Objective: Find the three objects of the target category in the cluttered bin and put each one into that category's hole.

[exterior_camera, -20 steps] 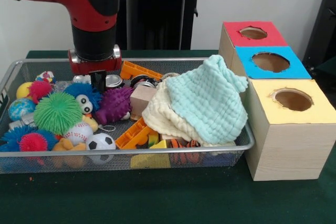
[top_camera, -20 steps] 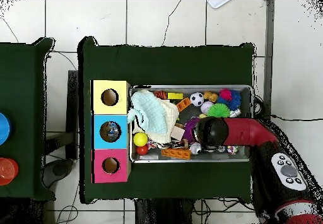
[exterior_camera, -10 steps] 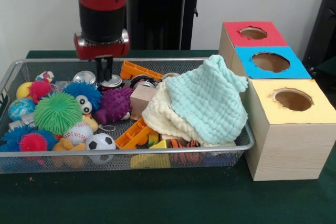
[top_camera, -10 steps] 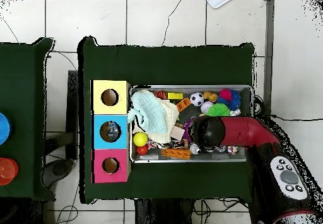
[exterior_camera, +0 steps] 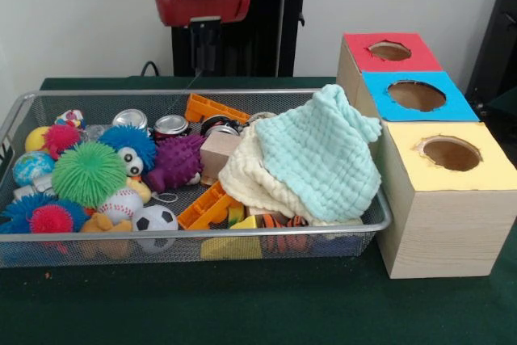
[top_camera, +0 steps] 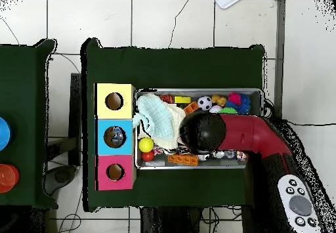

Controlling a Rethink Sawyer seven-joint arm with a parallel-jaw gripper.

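My gripper [exterior_camera: 207, 48] hangs high above the middle of the wire bin [exterior_camera: 380, 209], its two dark fingers close together with nothing between them. Below it and to the left, two silver cans [exterior_camera: 133, 119] [exterior_camera: 171, 124] lie at the back of the bin. A purple spiky toy [exterior_camera: 176, 159], a wooden block [exterior_camera: 220, 153] and orange plastic pieces [exterior_camera: 212, 107] lie nearby. In the overhead view the arm's wrist [top_camera: 203, 130] covers the bin's middle and hides the gripper.
A mint cloth [exterior_camera: 319, 155] over a cream cloth [exterior_camera: 242, 179] covers the bin's right half. Green [exterior_camera: 87, 173], pink [exterior_camera: 50, 218] and blue spiky balls, a baseball [exterior_camera: 121, 204] and a soccer ball [exterior_camera: 156, 219] fill the left. Red [exterior_camera: 389, 51], blue [exterior_camera: 416, 94] and yellow [exterior_camera: 451, 153] holed boxes stand to the right.
The gripper has risen from down among the cans to well above the bin and moved right. It carried nothing up; both cans stay in place.
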